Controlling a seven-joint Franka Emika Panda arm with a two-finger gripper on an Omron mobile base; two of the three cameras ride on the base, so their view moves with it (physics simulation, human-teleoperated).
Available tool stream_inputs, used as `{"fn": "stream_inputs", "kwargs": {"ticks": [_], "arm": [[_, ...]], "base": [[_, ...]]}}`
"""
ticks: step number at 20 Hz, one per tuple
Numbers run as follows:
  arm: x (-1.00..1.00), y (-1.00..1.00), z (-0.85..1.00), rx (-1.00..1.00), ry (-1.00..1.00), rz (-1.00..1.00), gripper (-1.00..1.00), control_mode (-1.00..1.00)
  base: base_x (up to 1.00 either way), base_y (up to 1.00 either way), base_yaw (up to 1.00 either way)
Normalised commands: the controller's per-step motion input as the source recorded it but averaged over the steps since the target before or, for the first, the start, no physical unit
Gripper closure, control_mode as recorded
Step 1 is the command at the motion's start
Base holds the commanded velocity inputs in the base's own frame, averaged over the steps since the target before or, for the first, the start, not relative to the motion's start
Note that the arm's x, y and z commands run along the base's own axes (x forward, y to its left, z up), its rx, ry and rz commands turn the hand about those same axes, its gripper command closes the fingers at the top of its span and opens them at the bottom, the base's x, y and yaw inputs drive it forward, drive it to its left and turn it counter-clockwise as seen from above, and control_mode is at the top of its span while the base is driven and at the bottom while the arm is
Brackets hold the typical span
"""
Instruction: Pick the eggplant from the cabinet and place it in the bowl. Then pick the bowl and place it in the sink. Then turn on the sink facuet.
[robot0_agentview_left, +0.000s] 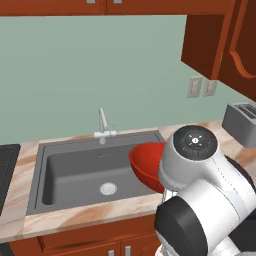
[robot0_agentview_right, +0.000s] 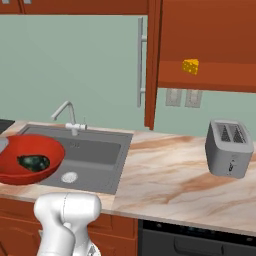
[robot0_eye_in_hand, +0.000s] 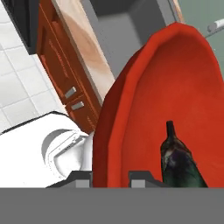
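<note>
End effector (robot0_eye_in_hand: 109, 177) clamps the red bowl's (robot0_eye_in_hand: 109, 144) rim; eggplant (robot0_eye_in_hand: 179, 162) inside, its base cut off

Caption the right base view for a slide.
Red bowl with the eggplant inside, held over the sink's left end; toaster on the counter at right.

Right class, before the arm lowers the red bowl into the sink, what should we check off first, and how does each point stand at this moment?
1. Eggplant lying inside the bowl: ok.
2. Gripper shut on the bowl rim, fingers on either side of the wall in the hand view: ok.
3. Bowl over the sink: ok in part; it hangs above the basin's right edge, not the middle.
4. Basin floor around the drain free of other things: ok.
5. Bowl level enough to keep the eggplant in: cannot tell; it looks tilted.
6. Faucet clear of the bowl: ok.
</note>
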Motion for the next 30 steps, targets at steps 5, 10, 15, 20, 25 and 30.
{"fn": "stream_inputs", "kwargs": {"ticks": [5, 10, 15, 20, 25, 30], "arm": [[0.58, -0.75, -0.03, 0.0, 0.0, 0.4, 1.0, -1.0], [0.98, -0.54, -0.5, 0.0, 0.1, 0.52, 1.0, -1.0], [0.9, -0.24, -0.62, 0.0, 0.11, 0.66, 1.0, -1.0], [0.7, -0.04, -0.53, 0.0, 0.08, 0.76, 1.0, -1.0], [0.85, 0.0, -0.45, 0.0, 0.01, 0.63, 1.0, -1.0], [0.98, 0.0, -0.3, 0.0, 0.0, 0.44, 1.0, -1.0]], "base": [[0.0, 0.0, 0.0], [0.0, 0.0, 0.0], [0.0, 0.0, 0.0], [0.0, 0.0, 0.0], [0.0, 0.0, 0.0], [0.0, 0.0, 0.0]]}}
